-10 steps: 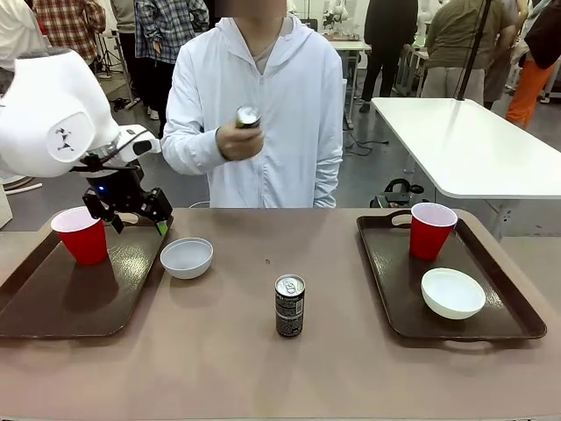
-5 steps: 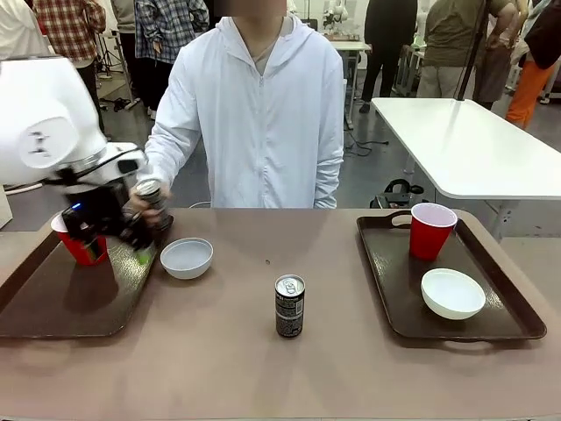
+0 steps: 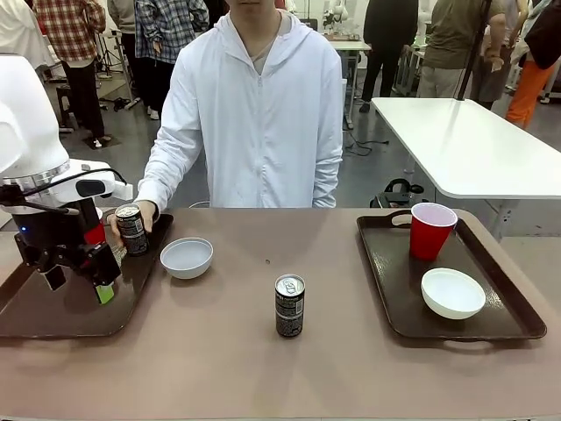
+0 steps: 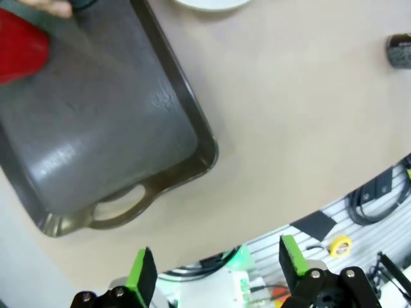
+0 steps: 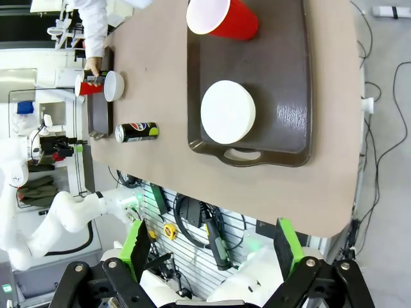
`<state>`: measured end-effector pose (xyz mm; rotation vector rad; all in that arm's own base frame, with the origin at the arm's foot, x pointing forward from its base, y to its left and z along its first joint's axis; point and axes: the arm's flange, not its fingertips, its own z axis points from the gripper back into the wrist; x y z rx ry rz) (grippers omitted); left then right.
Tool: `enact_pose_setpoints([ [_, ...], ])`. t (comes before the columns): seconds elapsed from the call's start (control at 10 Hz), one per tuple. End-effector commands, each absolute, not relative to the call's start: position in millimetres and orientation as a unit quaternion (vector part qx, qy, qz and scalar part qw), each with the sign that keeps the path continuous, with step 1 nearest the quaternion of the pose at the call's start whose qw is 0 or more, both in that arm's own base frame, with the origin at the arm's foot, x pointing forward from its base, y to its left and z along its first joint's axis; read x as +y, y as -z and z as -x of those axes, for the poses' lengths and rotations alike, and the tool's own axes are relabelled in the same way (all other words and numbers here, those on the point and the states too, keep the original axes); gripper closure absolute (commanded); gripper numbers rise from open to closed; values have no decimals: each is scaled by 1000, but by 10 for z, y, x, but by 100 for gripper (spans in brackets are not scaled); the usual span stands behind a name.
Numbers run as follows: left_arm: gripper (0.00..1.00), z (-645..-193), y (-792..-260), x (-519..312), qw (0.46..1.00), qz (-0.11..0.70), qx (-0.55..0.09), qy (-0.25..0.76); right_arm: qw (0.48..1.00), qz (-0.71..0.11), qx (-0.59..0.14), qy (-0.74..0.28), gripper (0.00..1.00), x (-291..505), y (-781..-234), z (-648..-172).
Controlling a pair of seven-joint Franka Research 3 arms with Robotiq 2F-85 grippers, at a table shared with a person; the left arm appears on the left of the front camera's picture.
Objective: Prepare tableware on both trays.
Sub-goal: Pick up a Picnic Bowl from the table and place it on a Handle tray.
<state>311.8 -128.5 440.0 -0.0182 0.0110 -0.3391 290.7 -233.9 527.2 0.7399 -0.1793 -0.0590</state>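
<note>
Left claw (image 3: 79, 282) – spread, empty, over left tray (image 3: 53, 320) | person's hand (image 3: 114, 232) holds can (image 3: 132, 230) alongside | bowl (image 3: 187, 257) on tabletop (image 3: 219, 351) | right claw (image 5: 210, 247) – spread, empty

The room has a smooth grey floor (image 3: 372, 180), and thin black cables (image 3: 364, 145) lie on it behind the near table. This near table has a matte beige-brown top (image 3: 219, 360). Behind it on the right stands a long white rectangular table (image 3: 465, 140) with a rounded edge. Farther back several people (image 3: 386, 39) stand beside a small light-coloured table (image 3: 351, 46). The light is bright and even, and the shadows are soft.
</note>
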Motion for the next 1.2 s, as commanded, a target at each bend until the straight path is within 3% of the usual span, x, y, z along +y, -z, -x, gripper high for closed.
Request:
enact_pose_setpoints([
  [0.0,0,-3266,-4352,-1264,987,8,-4,159,926,-367,-92,21,0,-2340,-5271,-2884],
  [0.3,0,-3523,-4410,-1368,990,9,-40,132,926,-367,-92,21,0,-2340,-5271,-2884],
  [0.7,0,-4408,-4364,-1727,992,-1,-93,81,926,-367,-92,21,0,-2340,-5271,-2884],
  [1.1,0,-4936,-4095,-1823,994,26,-86,65,926,-367,-92,21,0,-2340,-5271,-2884],
])
